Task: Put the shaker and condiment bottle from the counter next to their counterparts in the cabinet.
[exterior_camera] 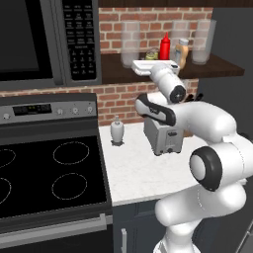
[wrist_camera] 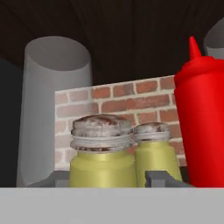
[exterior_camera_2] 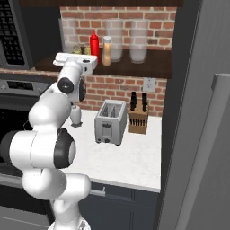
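End effector (wrist_camera: 107,177) is straddling the shaker (wrist_camera: 102,153) at lower centre, jaws slightly parted, seemingly releasing it beside its twin (wrist_camera: 155,151).

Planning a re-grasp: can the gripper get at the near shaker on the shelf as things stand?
Probably yes. The near shaker stands inside the open gripper, with nothing in front. The second shaker and red bottle crowd its right side.
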You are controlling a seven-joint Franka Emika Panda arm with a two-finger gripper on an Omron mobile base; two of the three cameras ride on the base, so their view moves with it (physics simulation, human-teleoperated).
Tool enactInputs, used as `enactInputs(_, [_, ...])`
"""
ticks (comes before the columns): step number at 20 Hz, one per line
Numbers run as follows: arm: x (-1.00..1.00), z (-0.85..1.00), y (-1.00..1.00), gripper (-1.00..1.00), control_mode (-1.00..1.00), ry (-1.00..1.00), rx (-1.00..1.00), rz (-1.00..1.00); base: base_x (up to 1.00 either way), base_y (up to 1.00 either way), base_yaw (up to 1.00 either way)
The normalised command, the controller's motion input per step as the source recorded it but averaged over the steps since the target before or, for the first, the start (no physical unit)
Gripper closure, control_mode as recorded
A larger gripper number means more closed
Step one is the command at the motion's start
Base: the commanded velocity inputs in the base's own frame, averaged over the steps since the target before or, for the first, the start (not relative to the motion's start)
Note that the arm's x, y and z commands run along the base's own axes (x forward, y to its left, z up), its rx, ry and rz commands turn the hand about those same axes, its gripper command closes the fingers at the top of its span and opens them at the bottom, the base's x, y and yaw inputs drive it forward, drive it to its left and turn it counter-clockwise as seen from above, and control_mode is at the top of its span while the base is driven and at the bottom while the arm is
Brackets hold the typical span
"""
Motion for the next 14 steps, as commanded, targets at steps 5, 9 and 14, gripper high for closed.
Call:
enactInputs(5, [-0.09, 0.01, -0.01, -1.0, -1.0, 0.0, 0.0, 0.0, 0.0, 0.0, 0.0])
enactInputs(9, [0.0, 0.16, 0.0, -1.0, -1.0, 0.04, 0.05, 0.0, 0.0, 0.0, 0.0])
enactInputs(14, [0.0, 0.28, 0.0, -1.0, -1.0, 0.1, 0.07, 0.0, 0.0, 0.0, 0.0])
